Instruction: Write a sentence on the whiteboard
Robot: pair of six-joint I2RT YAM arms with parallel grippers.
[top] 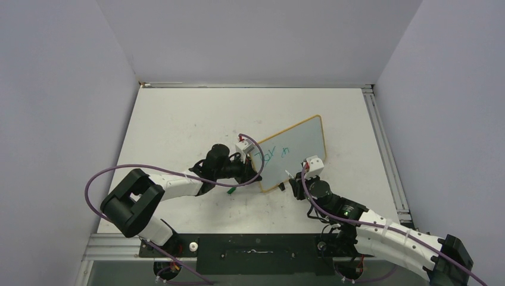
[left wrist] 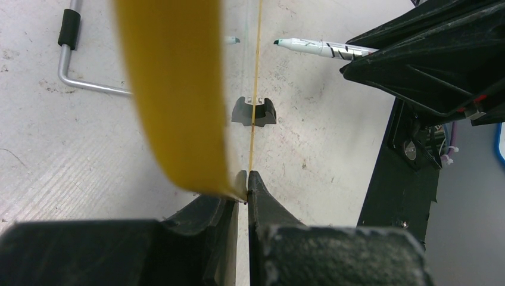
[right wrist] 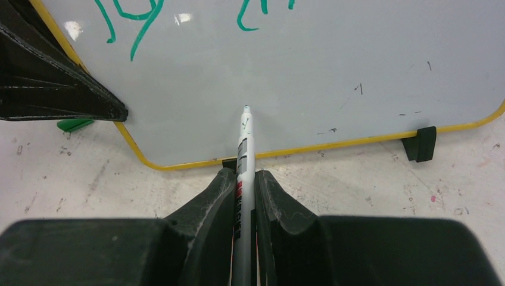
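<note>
The whiteboard (top: 295, 150) stands tilted on the table on its black feet (left wrist: 253, 111), with a yellow rim (right wrist: 196, 162). My left gripper (top: 255, 170) is shut on its left edge (left wrist: 247, 179). Teal words (top: 271, 156) run across its upper part and show at the top of the right wrist view (right wrist: 134, 21). My right gripper (top: 293, 181) is shut on a white marker (right wrist: 244, 149). The marker points at the board's lower middle. In the left wrist view the marker (left wrist: 321, 47) has its tip a small gap from the board face.
A green marker cap (top: 231, 192) lies on the table by the left gripper, also in the right wrist view (right wrist: 74, 124). A bent metal rod with a black sleeve (left wrist: 70, 30) lies behind the board. A metal rail (top: 384, 149) runs along the table's right side.
</note>
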